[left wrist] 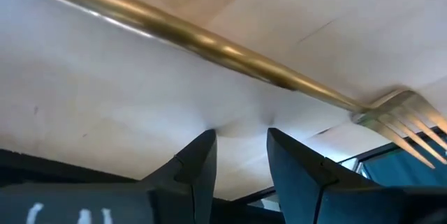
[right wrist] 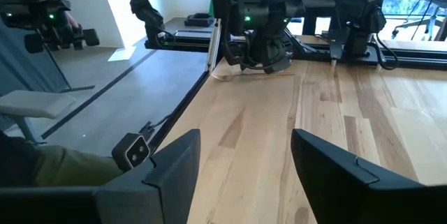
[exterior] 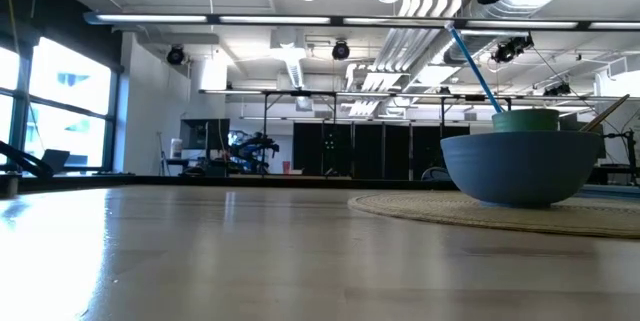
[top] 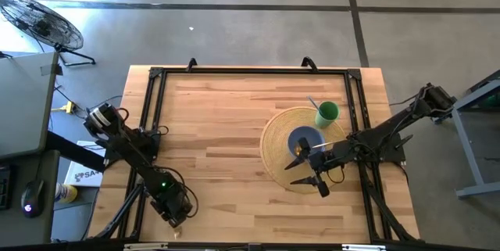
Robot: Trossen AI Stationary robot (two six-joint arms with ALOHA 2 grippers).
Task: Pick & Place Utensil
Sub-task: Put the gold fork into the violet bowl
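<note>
A gold fork (left wrist: 209, 42) lies flat on the wooden tabletop at the near left corner, its tines (left wrist: 405, 123) toward one side. My left gripper (left wrist: 241, 151) hovers just short of its handle, pointing steeply down, fingers open with nothing between them. In the high view that gripper (top: 176, 213) is at the table's near left corner. My right gripper (top: 303, 170) hangs open and empty above the near edge of a round woven placemat (top: 273, 153). The placemat carries a blue bowl (top: 305, 138) and a green cup (top: 327, 112).
A black metal frame (top: 250, 72) runs round the tabletop. The cup holds a blue straw (exterior: 476, 69) and the bowl a wooden stick (exterior: 606, 111). The middle and left of the table (top: 211, 141) is bare wood. A fan (top: 39, 20) stands on the floor beyond the far left corner.
</note>
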